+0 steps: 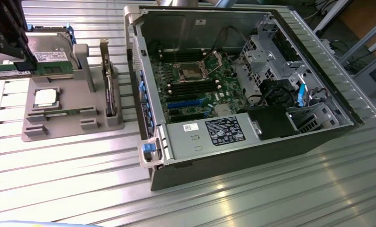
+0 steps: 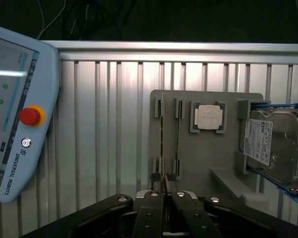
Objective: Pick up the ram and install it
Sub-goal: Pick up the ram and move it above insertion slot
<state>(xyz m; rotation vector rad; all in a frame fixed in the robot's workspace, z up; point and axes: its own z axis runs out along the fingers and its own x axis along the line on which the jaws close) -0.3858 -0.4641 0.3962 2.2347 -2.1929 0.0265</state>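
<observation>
Claw (image 2: 164,187), closest in the wrist view, has its two dark fingers (image 2: 150,210) drawn together on the ram (image 1: 8,74), a thin green stick held level at the exterior view's left, above the grey holder (image 1: 68,125). The holder carries a processor chip (image 1: 46,97), hard drive (image 1: 49,45) and upright dark card (image 1: 110,92). An open computer case (image 1: 238,71) lies on the ribbed desk (image 1: 270,189), well apart from the ram.
</observation>
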